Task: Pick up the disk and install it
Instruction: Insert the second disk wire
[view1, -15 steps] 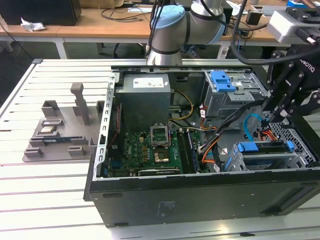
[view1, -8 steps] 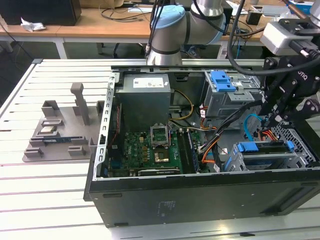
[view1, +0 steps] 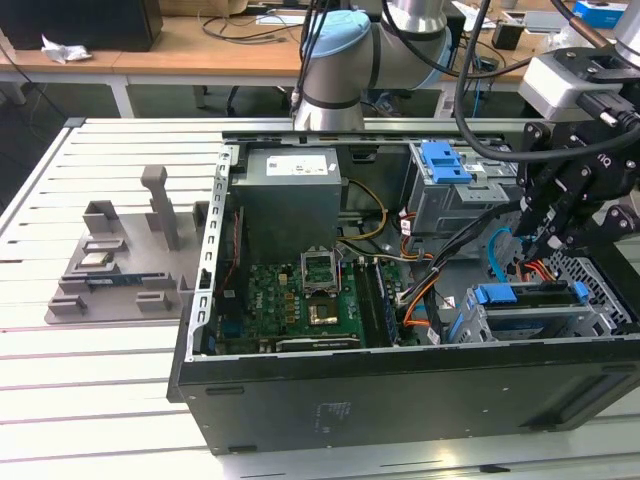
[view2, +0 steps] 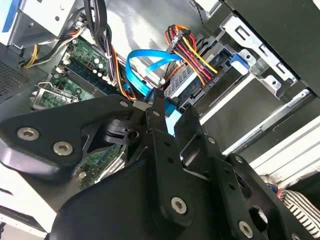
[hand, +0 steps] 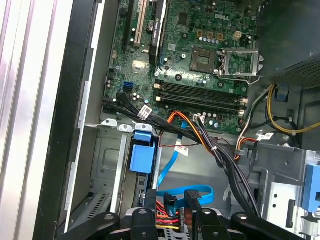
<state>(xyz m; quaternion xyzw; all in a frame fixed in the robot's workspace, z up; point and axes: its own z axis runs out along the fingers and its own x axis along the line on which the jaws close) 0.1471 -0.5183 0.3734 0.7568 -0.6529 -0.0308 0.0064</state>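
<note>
Big picture first: the open computer case (view1: 400, 400) sat on the slatted table (view1: 100, 400), and the arm (view1: 340, 60) reached over it from behind toward the exterior view's right. The pincer (view1: 548, 240) hung just above the drive cage in that corner.

The disk (view1: 540, 318) lay flat in the cage with its blue frame showing. I'd say the install step was nearly wrapped up, not the pick-up. The pincer looked spread, pinching nothing, close over the disk.

Any further move there would call for care. The red-and-yellow power cable (view2: 192, 50) and the blue data cable (view2: 145, 62) ran right by the tips, so staying clear of them matters.

View differences:
- The exterior view gave the whole layout, plus a grey fixture (view1: 120, 270) well apart from the case on the table.
- The second wrist view showed the power cable running down to a connector at the disk's edge.
- The first wrist view showed the motherboard (hand: 200, 60) from above, and the gap between the pincer's tips.
</note>
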